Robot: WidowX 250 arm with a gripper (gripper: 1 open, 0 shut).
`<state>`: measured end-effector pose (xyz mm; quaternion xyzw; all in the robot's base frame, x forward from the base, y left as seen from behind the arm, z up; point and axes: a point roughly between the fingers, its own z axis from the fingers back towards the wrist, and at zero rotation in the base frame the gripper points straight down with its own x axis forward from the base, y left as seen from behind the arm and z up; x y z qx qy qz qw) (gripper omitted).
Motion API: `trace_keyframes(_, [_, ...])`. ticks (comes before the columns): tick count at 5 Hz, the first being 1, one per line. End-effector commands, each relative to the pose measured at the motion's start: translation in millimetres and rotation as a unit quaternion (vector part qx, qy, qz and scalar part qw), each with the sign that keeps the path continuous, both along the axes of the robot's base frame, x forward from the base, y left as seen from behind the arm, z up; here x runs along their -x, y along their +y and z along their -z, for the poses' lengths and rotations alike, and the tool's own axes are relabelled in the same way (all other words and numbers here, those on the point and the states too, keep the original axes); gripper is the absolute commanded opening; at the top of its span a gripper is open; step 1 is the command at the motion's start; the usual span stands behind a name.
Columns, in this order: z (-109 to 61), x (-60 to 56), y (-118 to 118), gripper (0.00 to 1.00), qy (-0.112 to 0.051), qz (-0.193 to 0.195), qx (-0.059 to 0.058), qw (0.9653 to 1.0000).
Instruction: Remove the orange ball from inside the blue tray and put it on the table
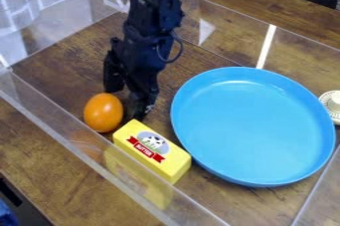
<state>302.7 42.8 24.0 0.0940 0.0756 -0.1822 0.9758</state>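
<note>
The orange ball (102,112) lies on the dark wooden table (67,63), left of the blue tray (255,125) and outside it. The tray holds nothing. My black gripper (129,92) points steeply down just above and to the right of the ball, in the gap between ball and tray. Its fingers are spread open with nothing between them. The lower fingertip (143,102) reaches almost to the tabletop, close beside the ball; I cannot tell whether it touches the ball.
A yellow rectangular block (149,150) with a label lies right in front of the ball, against the clear acrylic front wall (60,130). A pale round object (332,107) sits at the right edge behind the tray.
</note>
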Motion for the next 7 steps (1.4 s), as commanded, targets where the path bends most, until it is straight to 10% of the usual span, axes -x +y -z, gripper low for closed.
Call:
trace_keyframes(1, [-1.5, 0.6, 10, 1.00, -0.008, -0.013, 0.000, 0.9999])
trace_keyframes(7, [-3.6, 7.0, 24, 1.00, -0.011, -0.035, 0.019, 0.9991])
